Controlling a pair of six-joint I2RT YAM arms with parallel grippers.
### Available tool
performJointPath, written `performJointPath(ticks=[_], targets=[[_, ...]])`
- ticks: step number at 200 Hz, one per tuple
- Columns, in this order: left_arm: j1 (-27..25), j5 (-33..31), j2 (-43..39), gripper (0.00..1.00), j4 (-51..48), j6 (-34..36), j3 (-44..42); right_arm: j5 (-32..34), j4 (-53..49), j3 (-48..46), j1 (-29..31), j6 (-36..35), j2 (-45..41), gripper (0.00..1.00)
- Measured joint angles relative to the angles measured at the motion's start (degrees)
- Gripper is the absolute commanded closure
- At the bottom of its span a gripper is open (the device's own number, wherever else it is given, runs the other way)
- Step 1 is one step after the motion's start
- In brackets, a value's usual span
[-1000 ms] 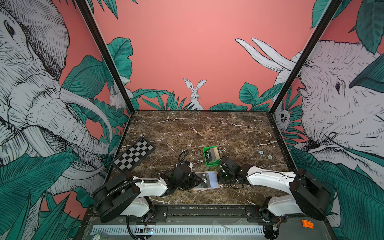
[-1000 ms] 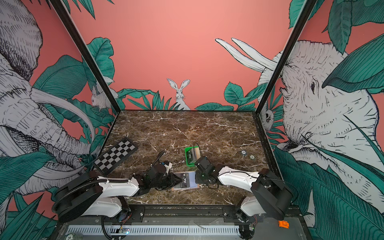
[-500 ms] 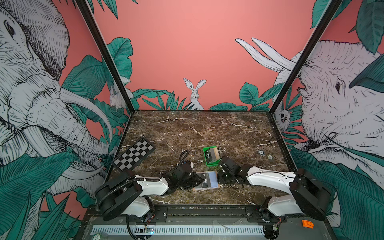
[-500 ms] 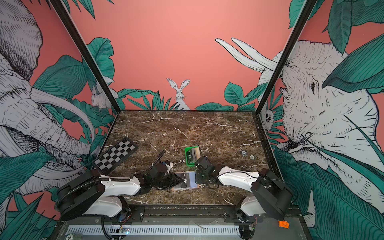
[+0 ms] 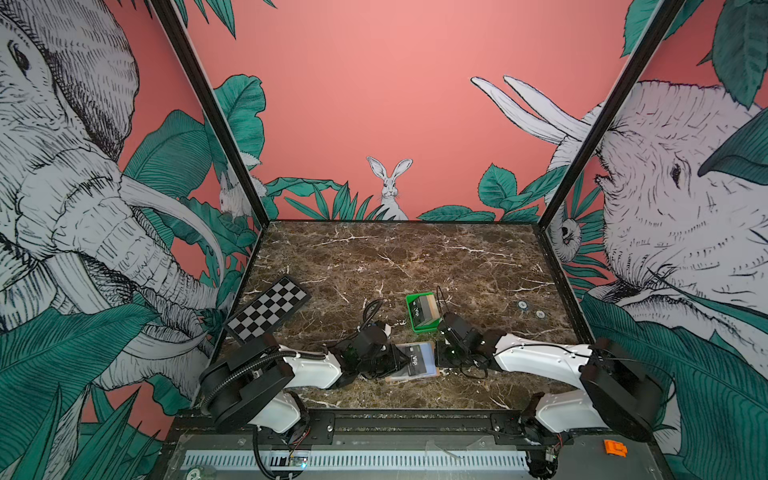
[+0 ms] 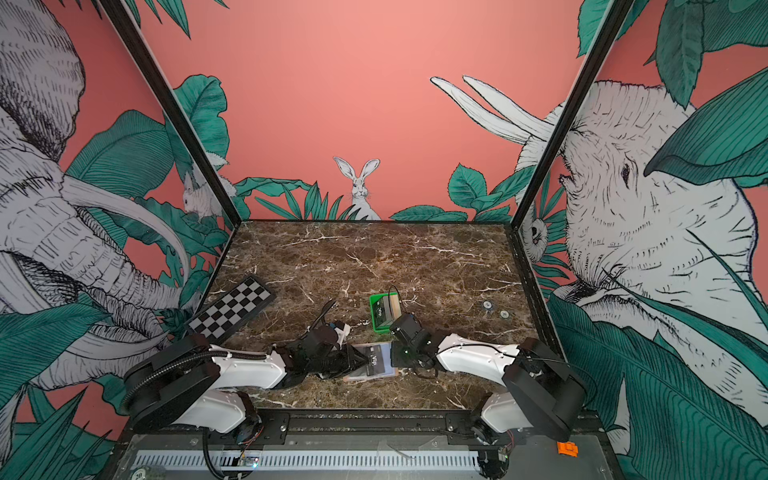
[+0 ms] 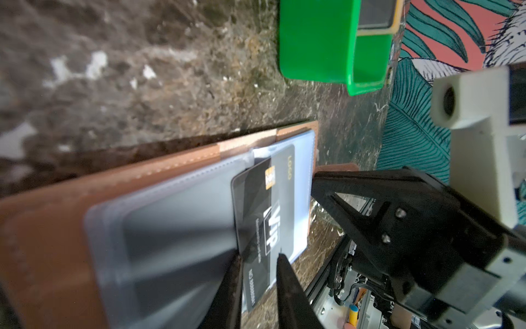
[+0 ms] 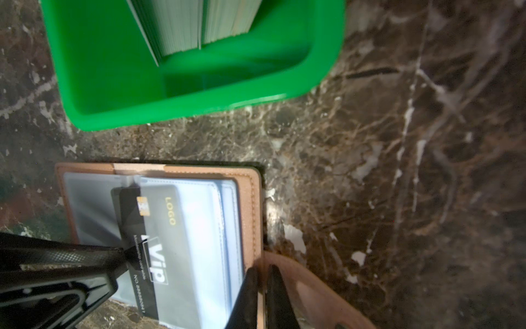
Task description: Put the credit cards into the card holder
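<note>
While the right gripper [image 8: 260, 272] is clamping the wallet [image 8: 252, 199], the left gripper [image 7: 259, 255] is pushing the card [image 7: 264, 216] — best sliding it in flat.

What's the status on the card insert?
Left claw part open at VIP card, card partly in holder pocket. Right claw shut on holder edge. Spare cards in tray; nothing blocking.

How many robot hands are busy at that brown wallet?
2. The left hand pushes the black VIP card over the card holder; the right hand pinches the card holder's edge. No others visible.
</note>
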Motion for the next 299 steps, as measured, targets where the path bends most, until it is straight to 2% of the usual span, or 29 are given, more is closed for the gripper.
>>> performJointPath(ticks=[82, 169, 299], targets=[[-0.07, 0.13, 0.13, 0.76, -0.07, 0.57, 0.24, -0.02, 0.04, 0.0, 0.0, 0.0, 0.02, 0.9], [-0.11, -1.46, -7.85, 0.75, -10.91, 2.93, 0.28, -0.04, 0.11, 0.0, 0.0, -0.02, 0.02, 0.9], [-0.11, -0.72, -6.95, 0.72, -12.28, 3.45, 0.26, -0.02, 0.5, -0.22, 0.0, -0.02, -0.04, 0.91]])
